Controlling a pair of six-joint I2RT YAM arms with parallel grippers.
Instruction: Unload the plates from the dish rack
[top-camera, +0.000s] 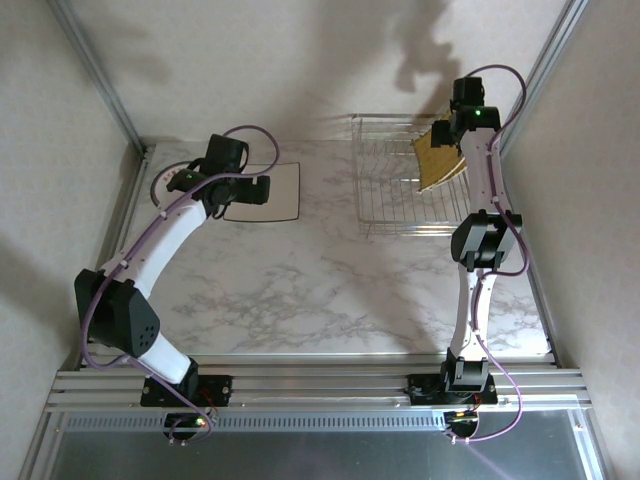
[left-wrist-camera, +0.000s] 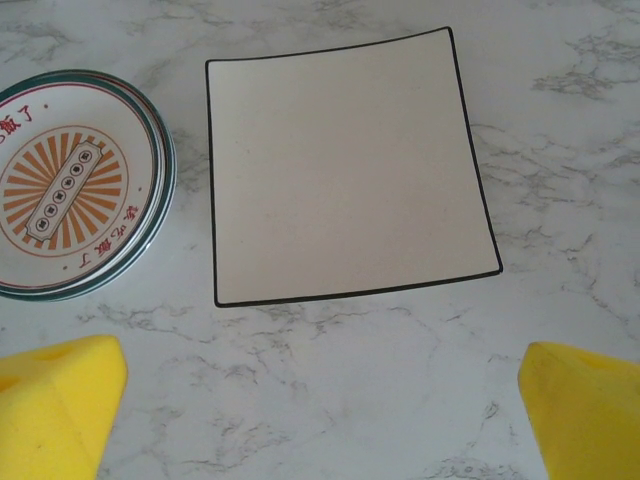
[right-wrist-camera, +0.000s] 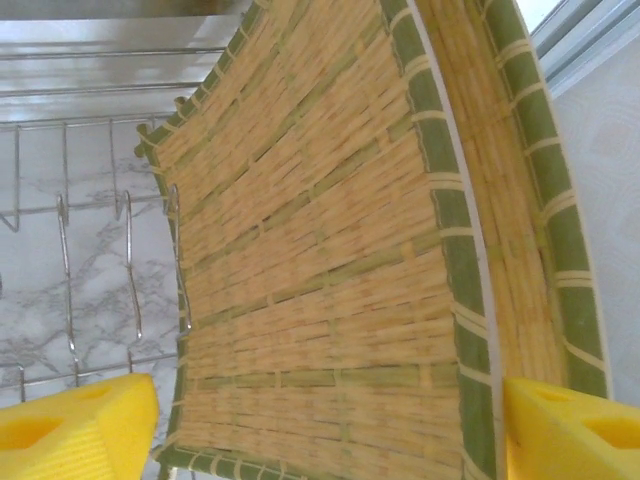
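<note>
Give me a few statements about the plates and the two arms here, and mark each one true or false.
1. The white square plate lies flat on the table. True.
2. The dish rack is empty. False: yellow striped plates stand in it.
3. The left gripper holds a plate. False: it is open above the table, with nothing between its fingers.
4. The round patterned plates sit beside the white square plate. True.
5. The right gripper is at the dish rack, by the yellow striped plates. True.
</note>
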